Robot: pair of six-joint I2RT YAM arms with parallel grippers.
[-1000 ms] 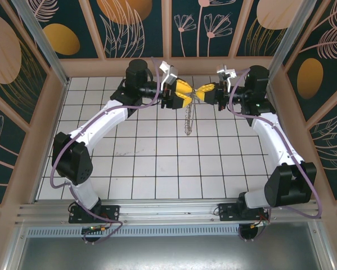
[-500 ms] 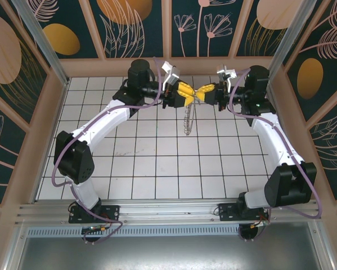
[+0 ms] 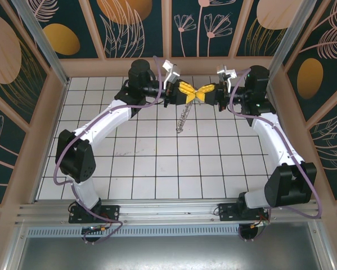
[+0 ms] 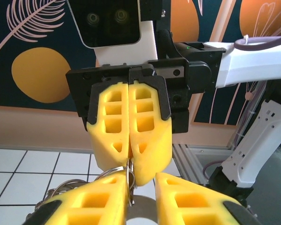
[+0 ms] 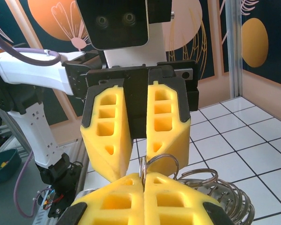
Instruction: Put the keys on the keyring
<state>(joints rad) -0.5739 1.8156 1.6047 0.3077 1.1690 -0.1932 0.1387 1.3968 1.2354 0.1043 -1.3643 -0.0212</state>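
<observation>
Top view, upper centre: the left claw (image 3: pixel 191 96) and right claw (image 3: pixel 202 93) meet tip to tip, and the thin grey chain-like metal keyring (image 3: pixel 183 119) dangles beneath them.

Left wrist view, centre: the right claw is clamped on the ring.

Right wrist view, centre: the left claw is closing around it. It should probably close squarely before any release.
</observation>
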